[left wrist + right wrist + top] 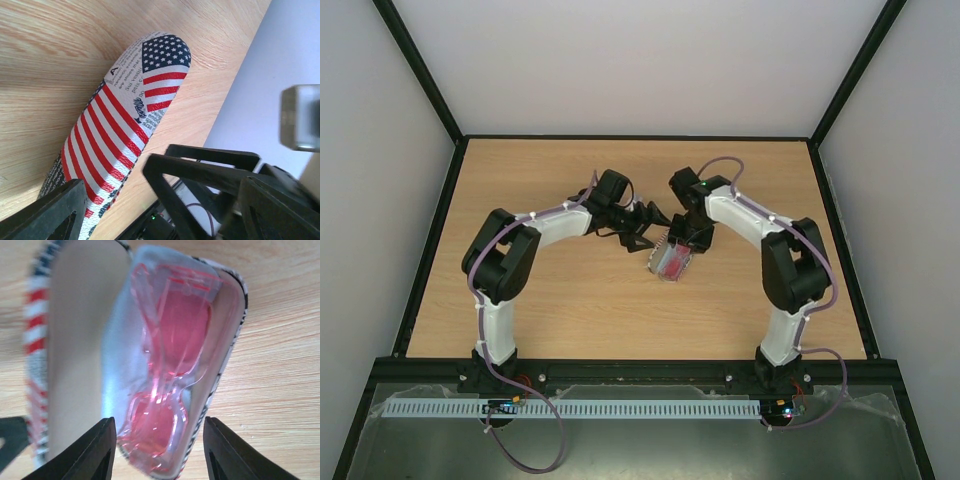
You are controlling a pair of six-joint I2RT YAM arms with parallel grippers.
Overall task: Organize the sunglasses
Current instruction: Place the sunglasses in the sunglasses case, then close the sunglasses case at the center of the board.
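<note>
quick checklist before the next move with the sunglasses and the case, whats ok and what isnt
1. The sunglasses are inside the case: ok, they lie in the open case on the pale cloth.
2. The right gripper is free of the sunglasses: ok, jaws apart, one finger on either side of the case end.
3. The lid is shut: not ok, it stands open beside the sunglasses.
4. The left gripper has a hold on the case: cannot tell, jaws wide with the flag-patterned shell between them, contact unclear.
5. The frame is clear of the rim for closing: cannot tell from these views.
</note>
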